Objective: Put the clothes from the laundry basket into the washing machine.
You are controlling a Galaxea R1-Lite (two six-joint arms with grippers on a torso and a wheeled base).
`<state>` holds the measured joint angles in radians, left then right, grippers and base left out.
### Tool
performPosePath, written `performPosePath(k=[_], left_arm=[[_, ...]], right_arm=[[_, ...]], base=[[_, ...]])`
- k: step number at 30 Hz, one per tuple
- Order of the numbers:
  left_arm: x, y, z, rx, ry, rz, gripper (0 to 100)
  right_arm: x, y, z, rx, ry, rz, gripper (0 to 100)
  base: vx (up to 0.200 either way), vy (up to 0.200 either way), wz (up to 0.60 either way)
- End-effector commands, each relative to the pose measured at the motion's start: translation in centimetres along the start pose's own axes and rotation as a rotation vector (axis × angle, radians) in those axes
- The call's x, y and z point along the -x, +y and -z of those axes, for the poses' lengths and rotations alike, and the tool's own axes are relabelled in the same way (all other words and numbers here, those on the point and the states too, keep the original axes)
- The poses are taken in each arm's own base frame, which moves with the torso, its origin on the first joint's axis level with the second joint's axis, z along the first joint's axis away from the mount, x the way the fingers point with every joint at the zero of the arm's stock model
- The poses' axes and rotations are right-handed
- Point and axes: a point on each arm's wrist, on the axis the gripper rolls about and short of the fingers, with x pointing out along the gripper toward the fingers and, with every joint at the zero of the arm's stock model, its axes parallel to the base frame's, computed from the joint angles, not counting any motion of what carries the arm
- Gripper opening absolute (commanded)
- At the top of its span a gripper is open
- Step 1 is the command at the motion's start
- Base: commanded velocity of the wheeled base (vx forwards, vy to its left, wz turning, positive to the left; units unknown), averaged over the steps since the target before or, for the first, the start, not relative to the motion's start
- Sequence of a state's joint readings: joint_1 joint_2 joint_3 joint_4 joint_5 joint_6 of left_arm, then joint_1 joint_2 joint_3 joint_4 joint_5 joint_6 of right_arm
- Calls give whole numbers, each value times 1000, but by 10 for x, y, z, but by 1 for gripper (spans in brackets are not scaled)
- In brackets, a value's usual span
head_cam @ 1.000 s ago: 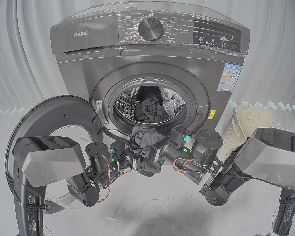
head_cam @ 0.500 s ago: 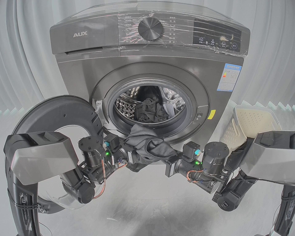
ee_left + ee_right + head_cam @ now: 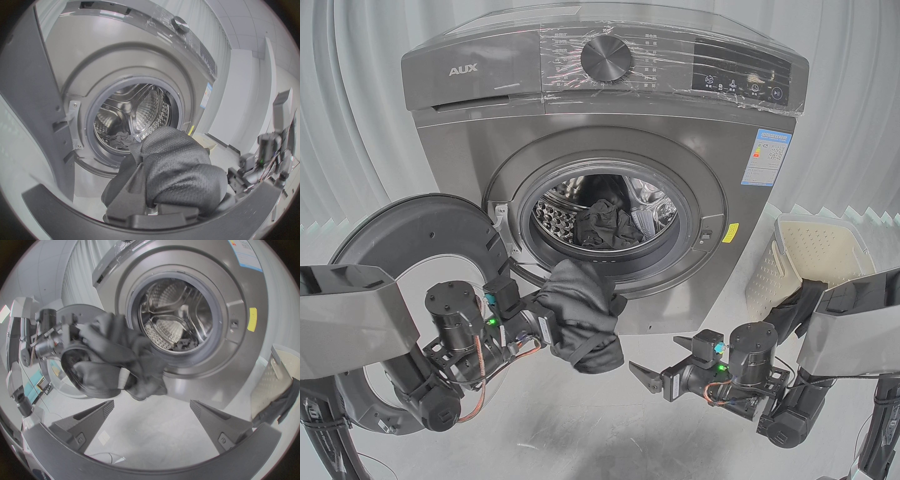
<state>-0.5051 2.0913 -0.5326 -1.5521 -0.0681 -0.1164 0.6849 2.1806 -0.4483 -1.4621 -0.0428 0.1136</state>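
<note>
Black mesh garment (image 3: 581, 312): hung clenched in left gripper (image 3: 555, 326), just before washing machine (image 3: 600, 94) drum lip, not yet inside. Found right gripper (image 3: 661, 359) spread wide, empty, near laundry basket (image 3: 819, 244). Judged mid-loading; next called for pushing forward into the drum, then letting go.

- Left gripper (image 3: 557, 330) is clamped on a dark garment (image 3: 581, 300), which drapes over both jaws; the wrist is level.
- Right gripper (image 3: 654, 356) sits low, jaws spread wide, pointing toward its partner.
</note>
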Motion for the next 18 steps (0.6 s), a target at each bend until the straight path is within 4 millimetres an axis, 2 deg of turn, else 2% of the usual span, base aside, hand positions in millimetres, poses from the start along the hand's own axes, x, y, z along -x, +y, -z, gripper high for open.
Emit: performPosePath(k=[1, 2, 5, 11, 18], left_arm=[[36, -8, -28, 49, -44, 18, 0], [46, -12, -33, 60, -49, 26, 0], [54, -16, -35, 54, -46, 38, 0], [59, -19, -23, 47, 7, 43, 0], [57, -22, -10, 3, 57, 14, 0]], right_arm=[[21, -14, 19, -10, 107, 50, 100], [26, -19, 25, -14, 137, 71, 100], [29, -33, 27, -30, 130, 153, 100], [40, -57, 19, -74, 82, 239, 100], [48, -54, 16, -83, 75, 236, 100]], base=[[0, 0, 0], [0, 0, 0], [0, 0, 0], [0, 0, 0], [0, 0, 0]])
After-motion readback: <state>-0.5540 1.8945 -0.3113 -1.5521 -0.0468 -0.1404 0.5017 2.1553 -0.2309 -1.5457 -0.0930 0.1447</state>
